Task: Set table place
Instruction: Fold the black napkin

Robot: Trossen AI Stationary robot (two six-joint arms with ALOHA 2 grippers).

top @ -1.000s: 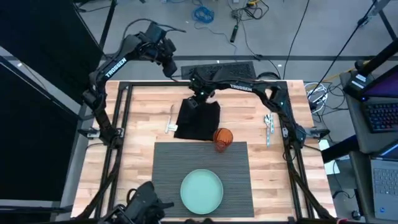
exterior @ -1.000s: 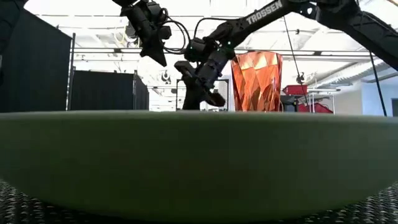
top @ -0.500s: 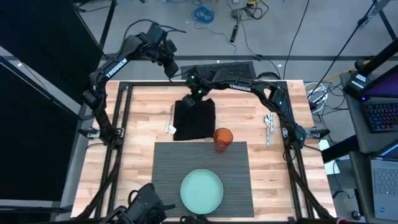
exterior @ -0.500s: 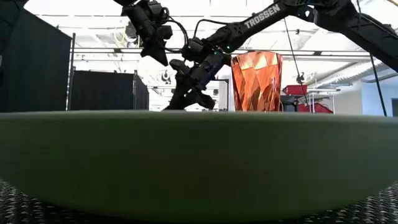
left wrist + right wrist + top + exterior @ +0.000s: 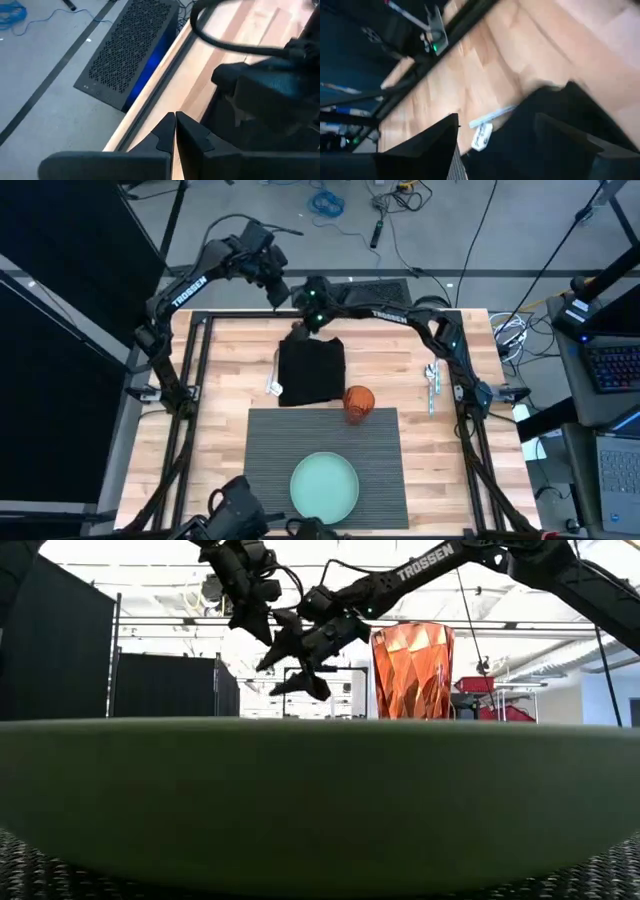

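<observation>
A pale green plate [image 5: 324, 487] sits at the near end of the dark grey ribbed placemat [image 5: 270, 450], which lies flat along the near middle of the wooden tabletop [image 5: 230, 360]; in the low view the plate's rim [image 5: 320, 800] fills the foreground. An orange faceted cup [image 5: 358, 402] stands upright at the placemat's far right corner, on its far edge. Just beyond the placemat lies a black cloth napkin [image 5: 311, 370], its near edge close to the cup. A piece of pale cutlery [image 5: 273, 372] lies on the bare wood just beside the napkin's left edge, and more metal cutlery [image 5: 431, 383] lies well apart near the right rail. Above the napkin's far edge hangs the right pincer [image 5: 298, 330], raised off the cloth in the low view [image 5: 290, 668], its fingers [image 5: 427, 142] spread apart and holding nothing, with the napkin and the pale utensil showing between them. The left pincer [image 5: 278, 288] hovers at the tabletop's far edge, beyond the napkin, its fingers [image 5: 162, 134] pressed together over the frame rail. On the floor past that rail lies a black perforated panel [image 5: 130, 50].
</observation>
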